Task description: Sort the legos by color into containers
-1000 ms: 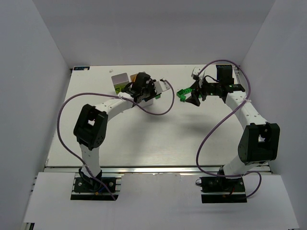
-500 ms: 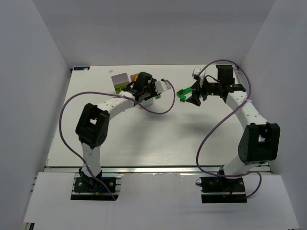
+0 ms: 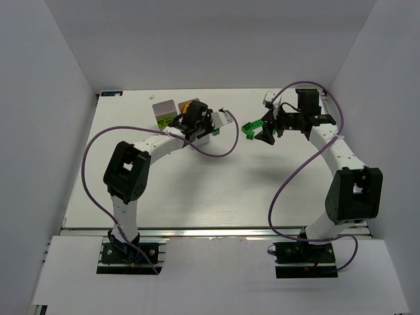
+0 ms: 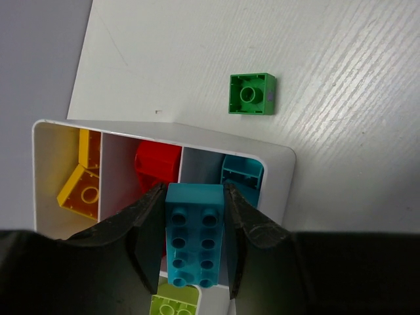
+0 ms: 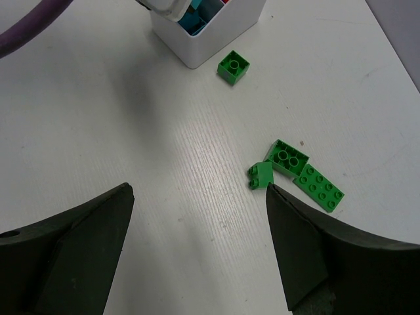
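Note:
My left gripper (image 4: pixel 193 244) is shut on a cyan lego (image 4: pixel 194 233), holding it just above a white container (image 4: pixel 283 172). That tray's compartments hold yellow legos (image 4: pixel 81 186), a red lego (image 4: pixel 158 164) and another cyan lego (image 4: pixel 242 174). A lime green lego (image 4: pixel 174 304) shows below the held one. One dark green lego (image 4: pixel 252 93) lies on the table beyond the tray. My right gripper (image 5: pixel 197 190) hangs open over bare table, beside three green legos (image 5: pixel 287 158). From above, the left gripper (image 3: pixel 197 120) is over the tray and the right gripper (image 3: pixel 264 134) is near the green legos (image 3: pixel 249 128).
In the right wrist view the white container (image 5: pixel 216 31) stands at the top with a single green lego (image 5: pixel 233 67) next to it. Purple cables loop off both arms. White walls enclose the table (image 3: pixel 216 190) on three sides.
My left gripper has shifted slightly over the tray with the cyan lego still in it. The right arm has barely moved.

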`<state>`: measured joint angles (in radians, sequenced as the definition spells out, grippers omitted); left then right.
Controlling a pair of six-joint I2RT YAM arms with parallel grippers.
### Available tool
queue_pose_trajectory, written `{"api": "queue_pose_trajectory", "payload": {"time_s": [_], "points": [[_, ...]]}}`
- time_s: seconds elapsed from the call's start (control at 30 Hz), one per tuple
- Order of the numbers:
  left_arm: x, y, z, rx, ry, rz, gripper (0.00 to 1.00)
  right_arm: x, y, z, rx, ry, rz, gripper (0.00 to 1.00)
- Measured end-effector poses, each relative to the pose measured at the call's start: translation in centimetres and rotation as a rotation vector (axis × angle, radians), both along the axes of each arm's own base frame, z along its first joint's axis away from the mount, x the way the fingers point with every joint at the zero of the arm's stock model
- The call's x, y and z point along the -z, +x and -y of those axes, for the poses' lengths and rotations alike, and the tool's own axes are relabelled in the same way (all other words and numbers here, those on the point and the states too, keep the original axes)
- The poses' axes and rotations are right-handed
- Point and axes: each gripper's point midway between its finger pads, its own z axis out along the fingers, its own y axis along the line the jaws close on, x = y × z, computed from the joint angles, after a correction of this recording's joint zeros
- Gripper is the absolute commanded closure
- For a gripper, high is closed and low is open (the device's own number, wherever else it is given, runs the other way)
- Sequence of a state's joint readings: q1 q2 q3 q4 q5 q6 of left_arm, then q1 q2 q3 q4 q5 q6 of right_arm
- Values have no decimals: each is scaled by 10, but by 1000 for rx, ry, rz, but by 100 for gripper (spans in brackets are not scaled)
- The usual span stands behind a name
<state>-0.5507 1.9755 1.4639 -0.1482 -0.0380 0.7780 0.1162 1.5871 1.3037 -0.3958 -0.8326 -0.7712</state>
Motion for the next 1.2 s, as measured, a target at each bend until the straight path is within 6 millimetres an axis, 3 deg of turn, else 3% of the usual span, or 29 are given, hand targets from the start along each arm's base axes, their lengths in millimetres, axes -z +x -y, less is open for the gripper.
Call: {"api": "queue_pose_trajectory", "payload": {"time_s": [0.1, 0.17, 0.43, 0.77, 0.87, 1.0, 1.1, 1.2], "points": [[5, -2, -1, -7, -4, -13, 56, 1, 1, 1, 2, 0, -3, 14], [10, -5, -2, -11, -1, -23, 47, 1, 2, 1, 4, 0, -4, 13], [16, -6, -7, -30, 0, -26, 38, 1, 2, 2, 4, 0, -3, 13], [2, -3, -3, -73, -67, -24, 34, 2, 4, 3, 12, -7, -6, 11], [-22, 2, 0, -125, -142, -13, 33, 4, 12, 6, 40, -27, -14, 13], [-78, 6, -2, -256, -311, 29, 33, 11, 39, 13, 103, -71, -52, 21], [-124, -7, -16, -373, -470, 57, 28, 24, 62, 17, 123, -114, -93, 22], [-165, -34, -32, -461, -653, 75, 23, 45, 76, 18, 56, -182, -125, 19]]}}
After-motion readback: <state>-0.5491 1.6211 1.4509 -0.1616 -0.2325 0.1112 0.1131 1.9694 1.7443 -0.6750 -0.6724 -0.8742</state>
